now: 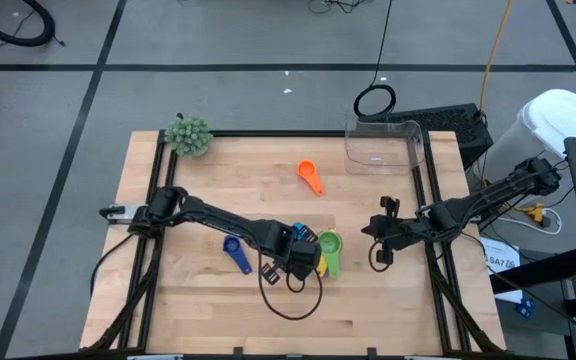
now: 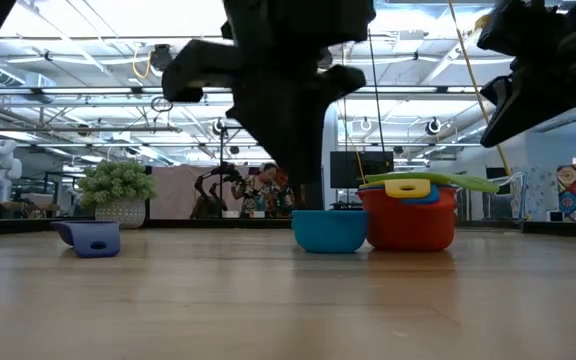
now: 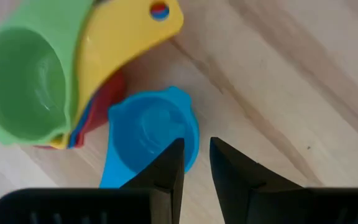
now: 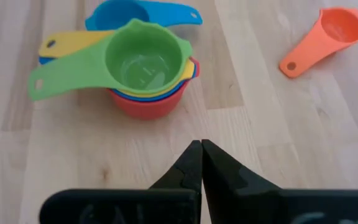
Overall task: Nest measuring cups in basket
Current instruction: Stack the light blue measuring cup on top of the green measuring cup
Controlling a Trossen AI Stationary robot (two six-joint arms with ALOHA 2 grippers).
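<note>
Green, yellow, blue and red measuring cups sit nested in a stack point(image 1: 328, 248) point(image 4: 145, 68) on the table's middle. A light blue cup point(image 1: 298, 232) point(image 3: 148, 130) stands just beside it. My left gripper point(image 3: 196, 152) hangs open over that cup's rim, fingers pointing down. A dark blue cup point(image 1: 236, 252) lies to the left, an orange cup point(image 1: 311, 177) point(image 4: 322, 37) farther back. The clear basket point(image 1: 383, 145) rests at the far right edge. My right gripper point(image 4: 201, 146) is shut, raised above bare wood right of the stack. My left gripper comes from above at the light blue cup's rim point(image 3: 191, 134). One fingertip point(image 3: 174, 155) stands over the bowl and the other point(image 3: 224, 155) outside the wall. I cannot tell whether either touches the cup, which sits upright on the table.
A potted grey-green plant point(image 1: 189, 135) point(image 2: 118, 185) sits at the far left corner. A black cable loops in the air off the left arm's wrist. Open wood lies between the stack and the basket.
</note>
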